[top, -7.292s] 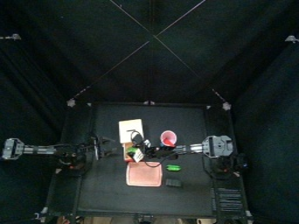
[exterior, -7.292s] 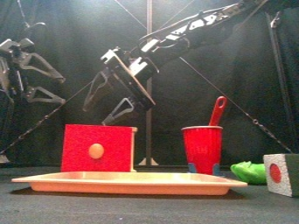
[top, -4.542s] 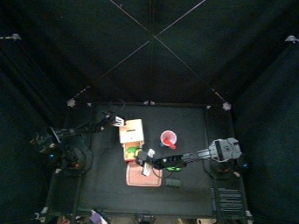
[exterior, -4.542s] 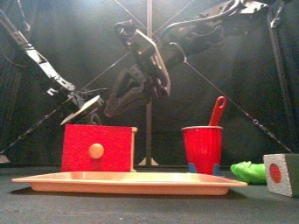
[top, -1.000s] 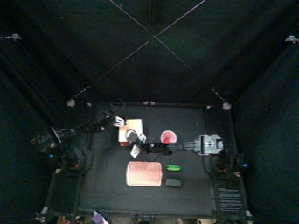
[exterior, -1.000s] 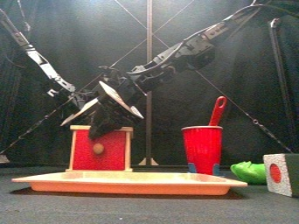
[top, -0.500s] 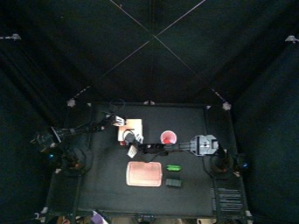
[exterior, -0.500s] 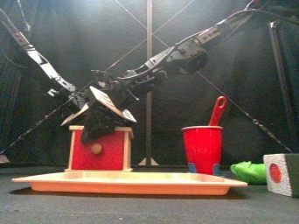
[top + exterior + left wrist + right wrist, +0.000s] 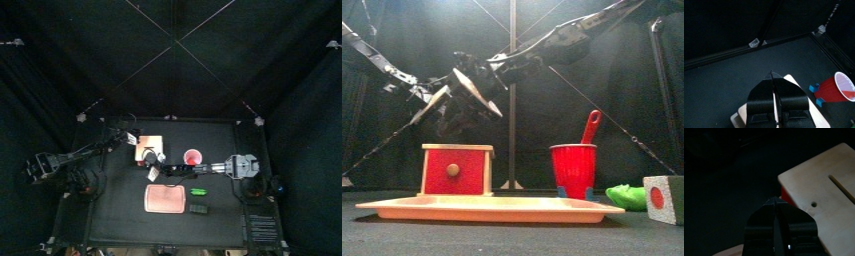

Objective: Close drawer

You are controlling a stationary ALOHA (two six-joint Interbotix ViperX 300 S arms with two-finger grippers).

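- Board [image 9: 489,208], flat, pinkish, nearest the table's front edge in the front view; nothing lies on it.
- Block [image 9: 661,198] with a red spot, at the front right corner; a green item [image 9: 625,194] lies just beside it.
- Red cup [image 9: 573,170], upright behind the board, right of middle; a red handle [image 9: 591,127] stands up out of it, leaning right. What else it holds cannot be seen.
- Drawer [image 9: 456,169], behind the board, left of the red cup and apart from it; red front with a round knob [image 9: 453,170] faces forward. The front looks flush with the wooden sides, so by my reading it is about shut.
- Left gripper [image 9: 774,80], above the drawer's pale top, jaws pressed together on nothing.
- Right gripper [image 9: 774,204], reaching across from the right over the same unit, jaws almost meeting with only a thin gap, nothing seen between them.
- Step in hand, as judged: confirming closure. A square push on the front, with the other arm steadying the top, would avoid skewing the unit or sliding it back.
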